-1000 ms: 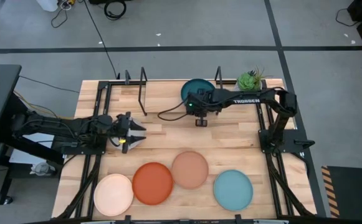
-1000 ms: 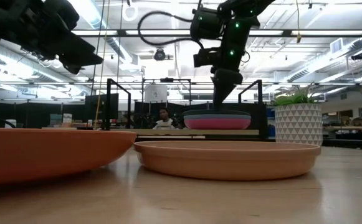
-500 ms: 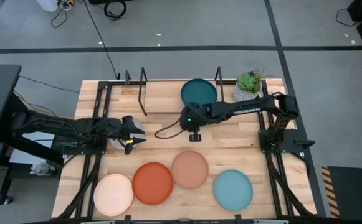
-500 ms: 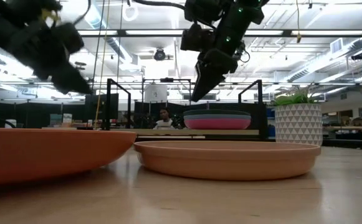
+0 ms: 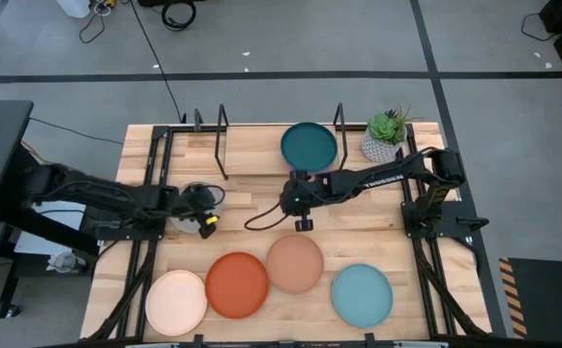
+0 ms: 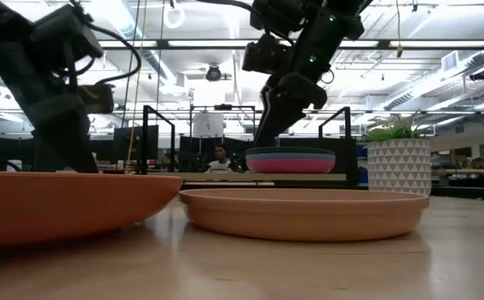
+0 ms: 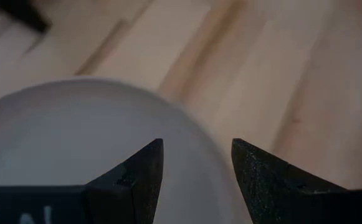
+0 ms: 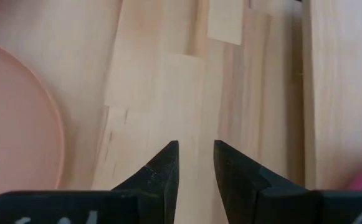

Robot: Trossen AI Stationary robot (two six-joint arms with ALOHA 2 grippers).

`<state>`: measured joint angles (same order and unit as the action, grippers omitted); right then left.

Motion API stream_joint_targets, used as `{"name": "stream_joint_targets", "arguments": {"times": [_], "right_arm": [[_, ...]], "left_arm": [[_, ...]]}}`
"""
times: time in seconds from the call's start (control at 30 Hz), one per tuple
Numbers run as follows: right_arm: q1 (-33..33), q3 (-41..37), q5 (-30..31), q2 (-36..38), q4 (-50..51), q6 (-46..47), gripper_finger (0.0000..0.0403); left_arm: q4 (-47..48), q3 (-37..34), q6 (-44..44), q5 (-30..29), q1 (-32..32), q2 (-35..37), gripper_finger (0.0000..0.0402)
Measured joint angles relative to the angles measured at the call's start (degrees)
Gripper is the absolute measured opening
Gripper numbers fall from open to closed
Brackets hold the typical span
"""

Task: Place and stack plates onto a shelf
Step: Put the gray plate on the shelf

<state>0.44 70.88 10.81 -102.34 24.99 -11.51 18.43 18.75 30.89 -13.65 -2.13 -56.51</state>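
Note:
Near the table's near edge lie four plates: cream (image 5: 176,302), orange (image 5: 237,284), tan (image 5: 295,262) and light teal (image 5: 362,294). A dark teal plate (image 5: 309,145) tops a stack (image 6: 290,160) on the shelf (image 6: 225,177), with pink and blue rims showing below it. My right gripper (image 5: 303,221) hangs open over bare wood between the shelf and the tan plate (image 8: 12,124). My left gripper (image 5: 202,205) is open and points down at the table's left. Its wrist view shows a pale plate (image 7: 75,137) below the fingers (image 7: 196,144).
A small potted plant (image 5: 387,130) stands at the far right, beside the shelf's black posts (image 5: 222,145). Bare wood lies between the shelf and the row of plates. In the low view the orange plate (image 6: 58,204) and the tan plate (image 6: 304,212) fill the foreground.
My right gripper has left the shelf stack, moving toward the near edge and a little left, with its fingers now slanting down over bare wood. My left gripper has tipped from pointing level toward the right to pointing down, drawing slightly left.

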Motion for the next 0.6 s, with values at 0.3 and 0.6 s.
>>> {"name": "stream_joint_targets", "arguments": {"times": [0.3, 0.6], "right_arm": [[0.35, -0.03, -0.02, 0.00, 0.48, 0.47, 0.0106], [0.55, -0.03, -0.37, 0.01, 0.26, 0.58, 0.0106]], "left_arm": [[-1.73, 3.12, 0.37, -0.14, -1.67, -8.97, 0.0196], [-1.78, 3.45, 4.51, -2.79, -2.03, -14.69, 0.0184]]}}
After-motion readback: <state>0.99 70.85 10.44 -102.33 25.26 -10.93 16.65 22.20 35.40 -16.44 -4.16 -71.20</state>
